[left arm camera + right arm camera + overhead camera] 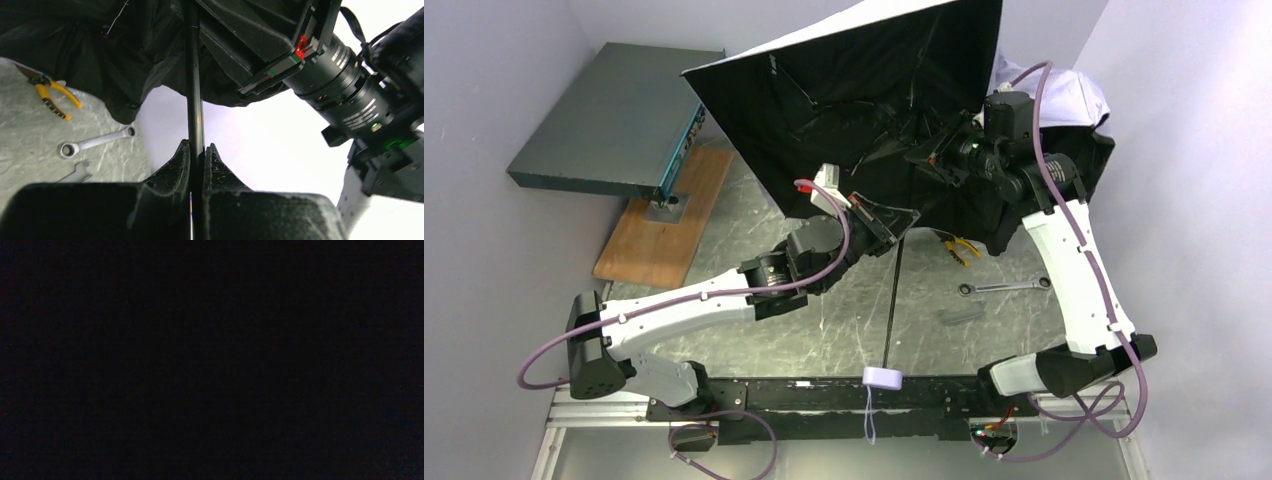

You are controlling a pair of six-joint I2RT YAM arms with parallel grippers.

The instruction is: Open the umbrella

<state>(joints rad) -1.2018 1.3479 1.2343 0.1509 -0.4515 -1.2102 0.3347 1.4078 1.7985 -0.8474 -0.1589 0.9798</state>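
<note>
At the desk's far left corner a teal box [609, 115] sits on a wooden board [664, 225], well apart from the work. The left gripper [197, 150] is clamped on the shaft [892, 300] of the umbrella [844, 90], its jaws pinched tight on the thin black rod, nearer the canopy than the handle [883, 378]. The handle lies at the near edge, between the two arm bases. The shaft runs from there to the far middle of the desk. There the canopy stands partly spread, its black underside facing the overhead camera and its right side slack and crumpled. The right gripper [939, 152] is pushed in among the ribs under that fabric. Its wrist camera shows only black, so though its jaws are nearly closed, on what cannot be told. Right of the shaft, pliers [959, 247], a wrench [1004, 287] and a small grey piece [962, 315] lie near the right arm.

The step in hand looks like the spreading itself: one arm anchors the shaft while the other works at the hub. The canopy seems not yet locked out. The next move likely needs the left grip to hold firm. The right would then drive the runner along the shaft, away from the handle, until it catches, without snagging fabric.
</note>
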